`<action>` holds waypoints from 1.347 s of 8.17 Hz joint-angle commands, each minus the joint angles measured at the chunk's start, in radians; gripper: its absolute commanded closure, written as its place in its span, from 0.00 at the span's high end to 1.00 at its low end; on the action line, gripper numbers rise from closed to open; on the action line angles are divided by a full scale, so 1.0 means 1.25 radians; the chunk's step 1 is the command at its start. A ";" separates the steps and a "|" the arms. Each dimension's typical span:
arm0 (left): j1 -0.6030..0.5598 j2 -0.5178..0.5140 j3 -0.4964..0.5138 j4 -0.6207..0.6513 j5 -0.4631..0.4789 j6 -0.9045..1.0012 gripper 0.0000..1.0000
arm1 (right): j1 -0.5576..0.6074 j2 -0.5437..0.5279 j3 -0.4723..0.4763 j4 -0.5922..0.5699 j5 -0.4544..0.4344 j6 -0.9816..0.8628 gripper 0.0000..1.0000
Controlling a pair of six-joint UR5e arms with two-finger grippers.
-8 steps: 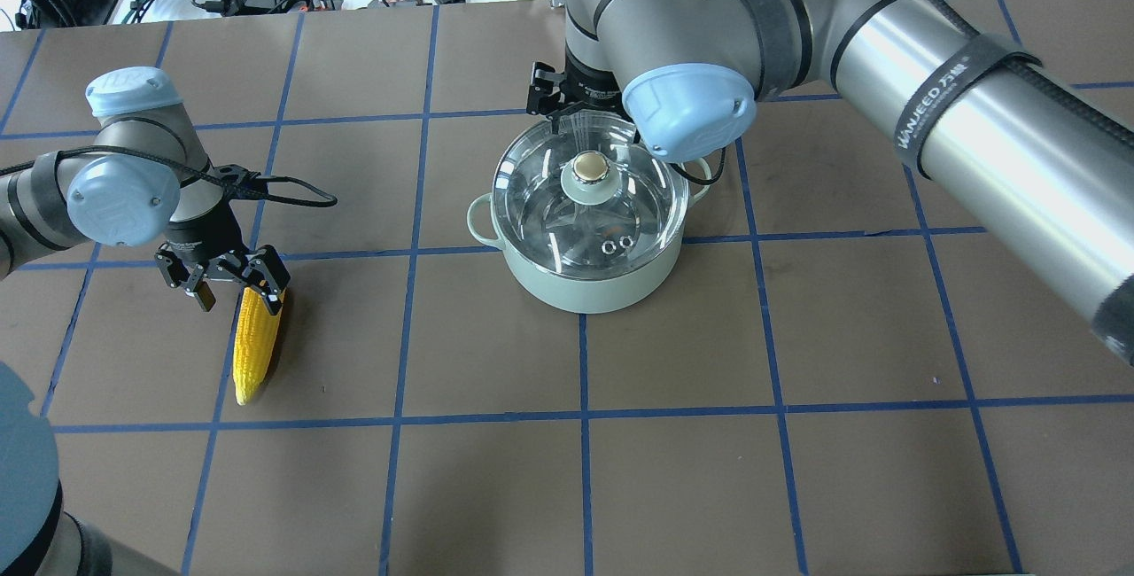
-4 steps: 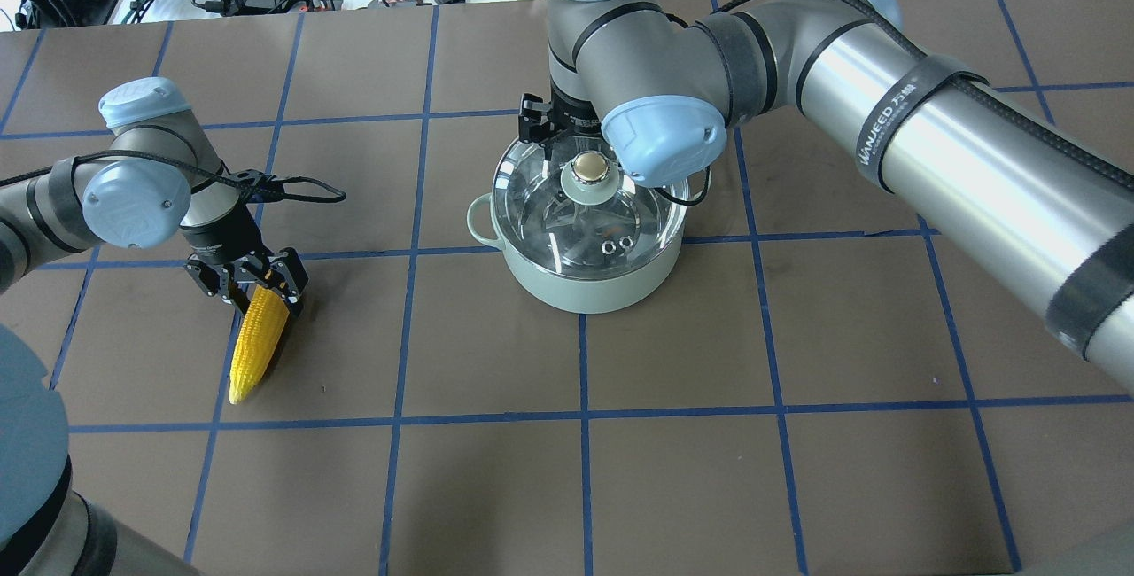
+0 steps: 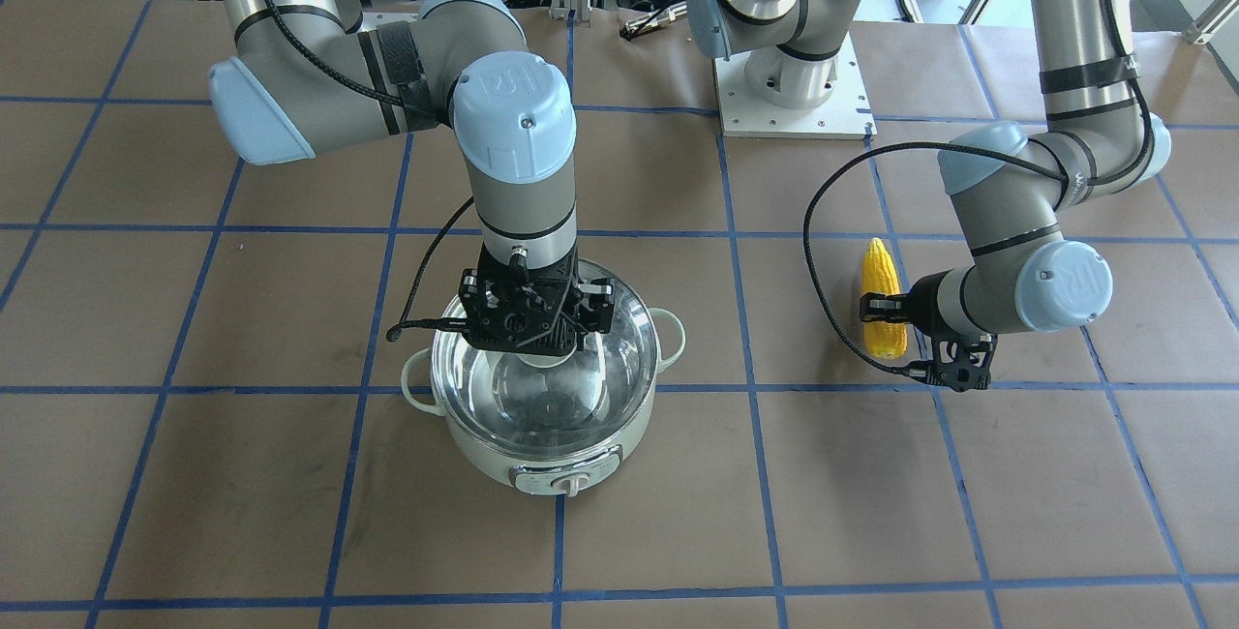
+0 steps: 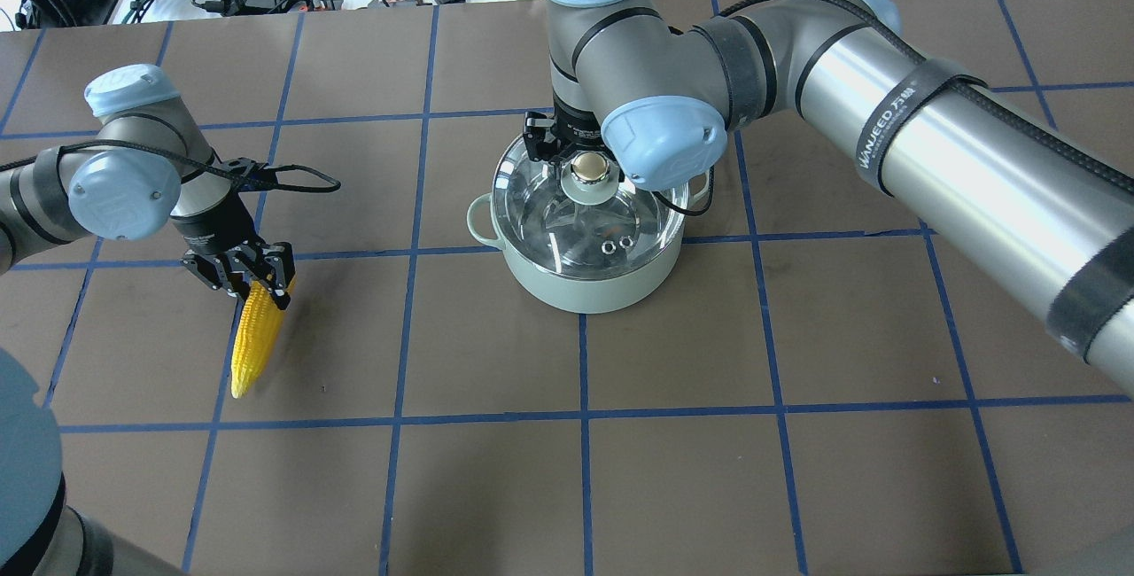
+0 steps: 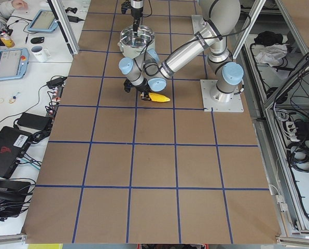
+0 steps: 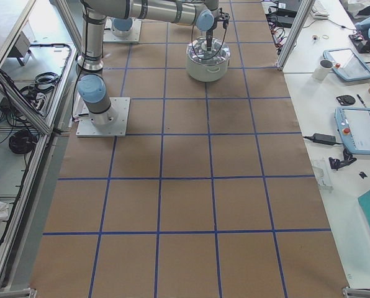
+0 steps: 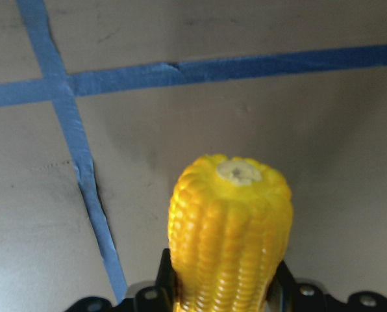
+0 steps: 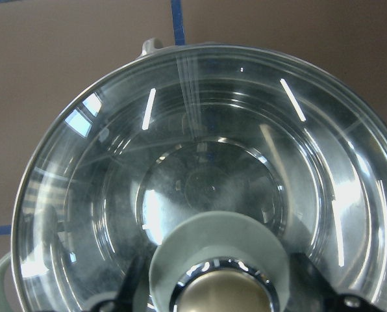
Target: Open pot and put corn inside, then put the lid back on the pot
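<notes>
Nearest, left claw [image 4: 257, 285] shut on the thick end of the corn [image 4: 250, 346], well apart from the pot [image 4: 585, 284]. Farther, right claw [image 3: 535, 344] wide open astride the knob [image 4: 589, 169] of the lid [image 4: 625, 220], holding nothing; lid seated on the pot. Could skid off the round knob if closed off-centre, or let the end-held corn swing loose.

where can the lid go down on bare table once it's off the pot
Bare table lies right of the pot, below the right arm, and along the whole row nearest the robot. The square between pot and corn is free too, but the left pincer is at the corn's thick end.
</notes>
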 commanded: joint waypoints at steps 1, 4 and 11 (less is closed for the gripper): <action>-0.002 0.074 0.086 -0.101 0.050 -0.125 0.00 | -0.001 -0.004 0.000 0.015 0.000 -0.003 0.76; -0.061 0.078 0.235 -0.197 0.046 -0.127 0.00 | -0.001 -0.005 -0.007 0.018 -0.002 -0.004 0.64; -0.210 0.083 0.310 -0.137 -0.063 -0.194 0.00 | -0.015 -0.055 -0.025 0.047 -0.002 -0.030 0.01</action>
